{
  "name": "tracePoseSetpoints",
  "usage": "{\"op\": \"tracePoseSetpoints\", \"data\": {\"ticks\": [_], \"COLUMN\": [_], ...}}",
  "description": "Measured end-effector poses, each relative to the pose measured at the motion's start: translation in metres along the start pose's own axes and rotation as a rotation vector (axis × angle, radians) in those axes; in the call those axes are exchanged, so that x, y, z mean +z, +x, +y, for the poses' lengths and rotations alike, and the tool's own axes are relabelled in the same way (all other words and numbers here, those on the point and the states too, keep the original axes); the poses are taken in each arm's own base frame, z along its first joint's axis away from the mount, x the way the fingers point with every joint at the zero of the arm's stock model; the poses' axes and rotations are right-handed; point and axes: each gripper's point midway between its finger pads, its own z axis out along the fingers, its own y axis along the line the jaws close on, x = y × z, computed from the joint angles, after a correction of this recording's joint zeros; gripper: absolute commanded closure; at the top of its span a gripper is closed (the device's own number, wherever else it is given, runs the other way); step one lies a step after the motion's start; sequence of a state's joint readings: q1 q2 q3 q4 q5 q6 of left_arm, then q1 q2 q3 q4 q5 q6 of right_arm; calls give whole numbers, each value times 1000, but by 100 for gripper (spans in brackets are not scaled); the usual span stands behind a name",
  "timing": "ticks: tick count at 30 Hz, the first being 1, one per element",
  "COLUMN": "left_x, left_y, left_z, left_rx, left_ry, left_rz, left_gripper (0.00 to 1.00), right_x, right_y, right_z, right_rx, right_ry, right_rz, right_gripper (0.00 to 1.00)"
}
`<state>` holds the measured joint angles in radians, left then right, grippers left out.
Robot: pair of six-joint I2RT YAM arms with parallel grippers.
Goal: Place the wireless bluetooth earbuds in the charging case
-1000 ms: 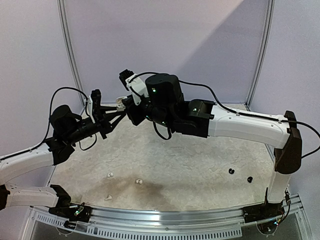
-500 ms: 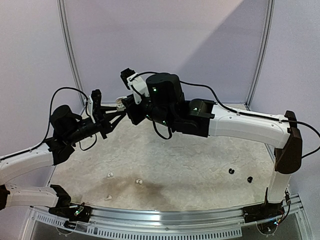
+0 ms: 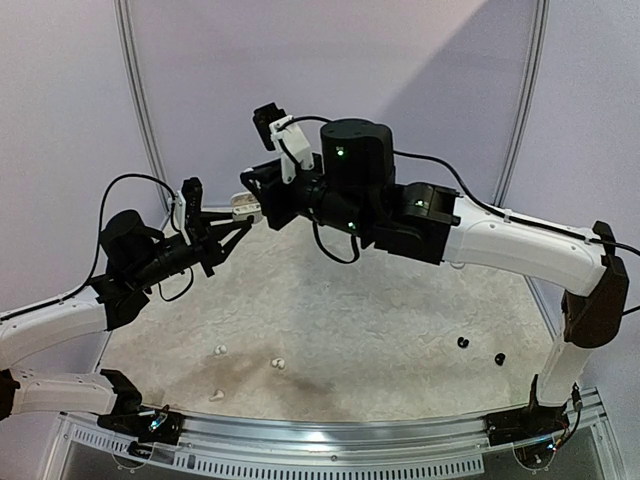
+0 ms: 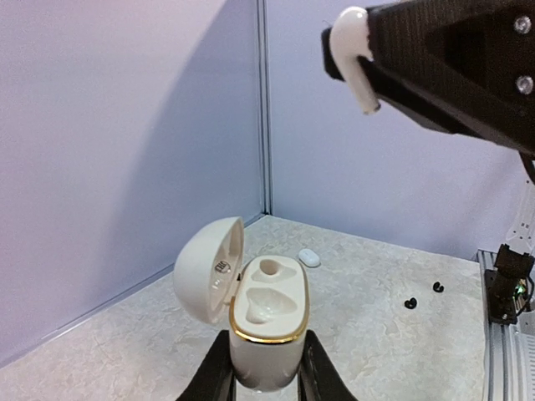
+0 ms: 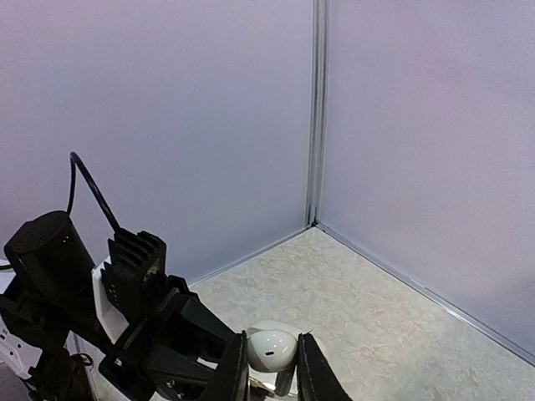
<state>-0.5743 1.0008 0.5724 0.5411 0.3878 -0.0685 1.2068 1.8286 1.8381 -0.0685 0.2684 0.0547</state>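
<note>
My left gripper (image 4: 266, 342) is shut on a white charging case (image 4: 267, 305) with a gold rim. It holds the case upright above the table, with the lid (image 4: 207, 267) swung open to the left and both sockets empty. My right gripper (image 5: 269, 357) is shut on a white earbud (image 5: 272, 349), which hangs up and to the right of the case and apart from it, stem down (image 4: 355, 54). From above, both grippers meet left of centre. Three white earbuds (image 3: 220, 350) (image 3: 278, 363) (image 3: 216, 396) and two black ones (image 3: 462, 342) (image 3: 499, 359) lie on the table.
A second small white case (image 4: 309, 257) lies shut on the table near the back corner. Purple walls close the back and both sides. A metal rail (image 3: 330, 435) runs along the near edge between the arm bases.
My right arm has lifted and drawn up and to the right, taking the white earbud away from the open case. The left arm and the case have stayed still.
</note>
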Motion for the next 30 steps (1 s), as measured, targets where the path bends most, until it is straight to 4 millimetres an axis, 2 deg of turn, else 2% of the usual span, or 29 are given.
{"op": "tracePoseSetpoints", "data": {"ticks": [2,4,7,10,11,12,14,17,20,22,25,30], "left_x": [0,0,-1,-1,-1,-1,-1,-2,-2,-2,-2,-4], "left_y": [1,0,-2,-2,-2,-1,-1,0,1,2,4,1], "left_z": [1,2,3,4,4,4,5,5,5,5,4,4], "left_rx": [-18,-36,-49,-55,-55,-55,-55,-56,-57,-57,-57,-48], "left_ry": [-8,-14,-19,-25,-26,-28,-30,-30,-30,-30,-31,-30], "left_rz": [2,0,-4,-5,-5,-4,-3,-1,1,2,6,-1], "left_gripper": [100,100,100,100,100,100,100,100,100,100,100,100], "right_x": [-7,-14,-25,-45,-52,-63,-82,-110,-139,-157,-176,-183], "right_y": [-3,1,26,79,98,125,173,252,317,350,378,399], "right_z": [-12,-31,-74,-124,-134,-147,-160,-156,-142,-132,-118,-100], "right_rx": [13,38,106,201,227,259,299,336,376,416,477,560], "right_ry": [44,119,268,434,475,529,608,670,686,680,660,606], "right_rz": [20,70,192,382,441,527,678,937,1156,1277,1392,1473], "right_gripper": [100,100,100,100,100,100,100,100,100,100,100,96]}}
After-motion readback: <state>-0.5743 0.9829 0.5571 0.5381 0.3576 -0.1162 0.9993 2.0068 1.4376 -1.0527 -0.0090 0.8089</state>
